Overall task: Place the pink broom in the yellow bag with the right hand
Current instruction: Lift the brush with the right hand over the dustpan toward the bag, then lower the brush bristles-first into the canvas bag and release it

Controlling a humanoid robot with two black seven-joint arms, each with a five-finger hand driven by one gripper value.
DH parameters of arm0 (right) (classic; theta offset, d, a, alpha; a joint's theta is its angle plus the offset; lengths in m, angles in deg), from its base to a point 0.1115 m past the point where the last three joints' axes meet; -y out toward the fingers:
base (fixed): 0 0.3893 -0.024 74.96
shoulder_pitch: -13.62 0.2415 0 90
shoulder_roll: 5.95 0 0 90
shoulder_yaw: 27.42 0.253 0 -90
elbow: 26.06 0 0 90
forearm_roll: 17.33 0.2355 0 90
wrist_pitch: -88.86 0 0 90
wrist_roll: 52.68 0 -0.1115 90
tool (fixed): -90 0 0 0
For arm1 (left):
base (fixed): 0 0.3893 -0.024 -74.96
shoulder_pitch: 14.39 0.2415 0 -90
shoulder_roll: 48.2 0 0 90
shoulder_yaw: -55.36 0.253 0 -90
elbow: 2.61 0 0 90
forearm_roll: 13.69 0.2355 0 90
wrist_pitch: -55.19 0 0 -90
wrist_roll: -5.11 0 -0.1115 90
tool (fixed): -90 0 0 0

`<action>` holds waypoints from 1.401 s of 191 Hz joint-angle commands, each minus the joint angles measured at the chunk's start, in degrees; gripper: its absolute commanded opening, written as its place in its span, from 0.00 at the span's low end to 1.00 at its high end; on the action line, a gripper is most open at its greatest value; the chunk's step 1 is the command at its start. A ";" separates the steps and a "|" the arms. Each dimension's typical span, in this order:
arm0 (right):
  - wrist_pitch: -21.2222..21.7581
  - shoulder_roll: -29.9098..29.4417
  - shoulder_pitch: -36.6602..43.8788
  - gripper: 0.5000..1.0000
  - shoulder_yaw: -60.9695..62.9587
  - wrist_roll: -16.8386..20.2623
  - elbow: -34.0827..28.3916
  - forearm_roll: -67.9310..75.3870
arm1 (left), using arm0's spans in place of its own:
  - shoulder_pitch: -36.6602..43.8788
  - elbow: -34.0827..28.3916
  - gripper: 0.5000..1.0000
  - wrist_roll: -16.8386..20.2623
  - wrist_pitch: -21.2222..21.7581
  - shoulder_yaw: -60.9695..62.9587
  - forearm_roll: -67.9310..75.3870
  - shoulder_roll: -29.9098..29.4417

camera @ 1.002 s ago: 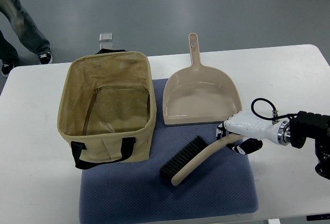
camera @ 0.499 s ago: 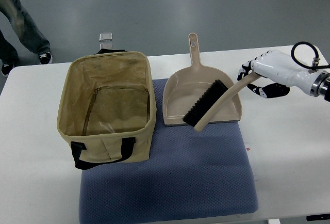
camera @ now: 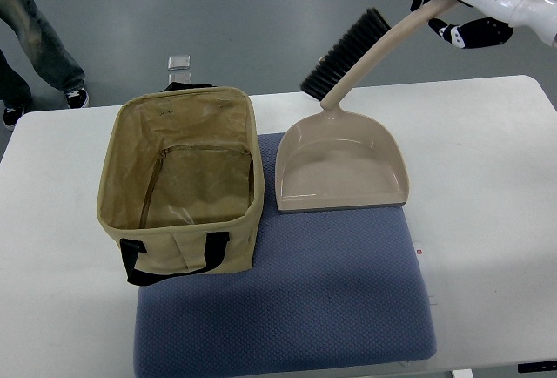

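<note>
White tabletop [camera: 487, 221] fills most of the view, with grey floor beyond it and a person's legs [camera: 35, 38] at the far left corner.

Largest on the table is a blue padded mat [camera: 287, 308], lying well below and to the left of the robot's fingers. On its left part stands the open yellow bag [camera: 178, 173], a tan fabric box with black handles, mouth up and nothing visible inside; it is the thing farthest to the left of the fingers. Between bag and fingers lies a beige dustpan [camera: 341, 165], its handle pointing away from the robot, toward the broom's tip.

At the top right corner, the right hand [camera: 474, 3] is white with dark fingertips. Its fingers [camera: 461, 34] are curled closed around the handle end of the broom [camera: 365, 51]. No left hand is in view.

The broom, more beige than pink here, is lifted off the table and hangs over the far table edge, above the dustpan's handle. Its long axis runs on a diagonal: handle end in the fingers at upper right, head end down-left of them, pointing toward the bag. The black bristles [camera: 345, 51] face up-left.

Judged from this, the pick-up is done. What remains is carrying the broom leftward over the bag's mouth, lowering it in and letting go.
</note>
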 commanded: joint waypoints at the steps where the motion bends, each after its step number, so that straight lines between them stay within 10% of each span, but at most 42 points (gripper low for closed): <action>1: 1.97 -4.48 4.24 0.00 -0.74 -0.04 0.65 -0.24 | 0.00 0.00 1.00 0.00 0.00 0.00 0.08 0.00; 51: 7.15 -18.10 10.74 0.00 -4.87 0.22 1.70 -1.47 | 0.00 0.00 1.00 0.00 0.00 0.00 -0.01 0.00; 166: 4.52 -32.52 11.88 0.00 -15.42 0.49 8.47 -3.93 | 0.00 0.00 1.00 0.00 0.00 0.00 -0.01 0.00; 177: 3.73 -33.05 11.79 0.27 -15.33 0.40 8.73 -3.84 | 0.00 0.00 1.00 0.00 0.00 0.00 -0.01 0.00; 222: 3.55 -33.14 11.09 0.65 -14.98 0.23 8.73 -3.14 | 0.00 0.00 1.00 0.00 0.00 0.00 -0.01 0.00; 267: 2.93 -31.82 10.65 0.72 -13.75 0.23 8.73 -2.79 | 0.00 0.00 1.00 0.00 0.00 0.00 -0.01 0.00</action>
